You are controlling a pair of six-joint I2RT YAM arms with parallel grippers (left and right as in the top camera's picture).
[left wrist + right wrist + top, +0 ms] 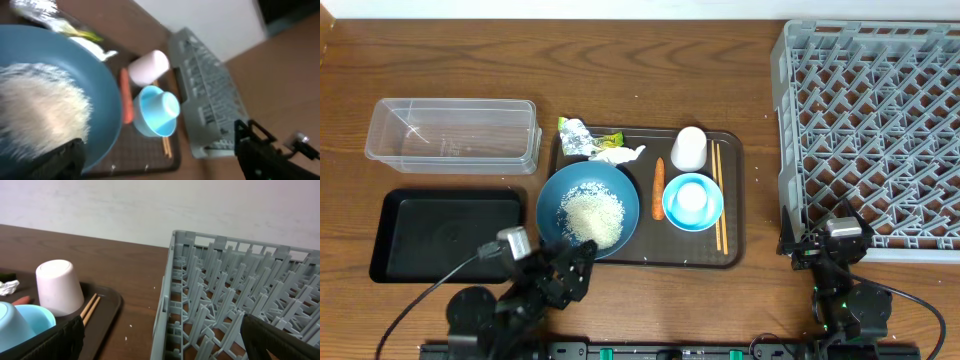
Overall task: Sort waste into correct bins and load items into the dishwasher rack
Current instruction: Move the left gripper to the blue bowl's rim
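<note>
**Operator:** What lies at the left, and where is my left claw?

**Spotter:** Far left you have the clear tub (pixel 450 135), and near of it the black tray (pixel 430 235). Your left claw (pixel 575 268) hangs at the near edge of the table (pixel 440 60), just right of the black tray. Its jaws are spread wide and grasp nothing. The dark-blue bowl (pixel 620 180) sits just beyond it, the near rim close under the fingertips, with the white rice (pixel 592 217) heaped inside.

**Operator:** And the rest on the brown serving tray (pixel 735 245)?

**Spotter:** Far of the bowl you see the wrapper (pixel 578 137) and, touching it, the tissue (pixel 618 153). Right of the bowl lies the carrot (pixel 658 177), pointing near to far. Then come the white cup (pixel 689 148) at the far side and the light-blue bowl (pixel 670 200) near of it. The chopsticks (pixel 720 195) lie side by side along the right edge. All of these lie far and right of your left claw, apart from it.

**Operator:** The right side?

**Spotter:** The dishwasher rack (pixel 870 120) fills the far right. Your right claw (pixel 828 238) sits at its near-left corner, just beside the wall. It is fully released and empty, well right of the chopsticks.
</note>
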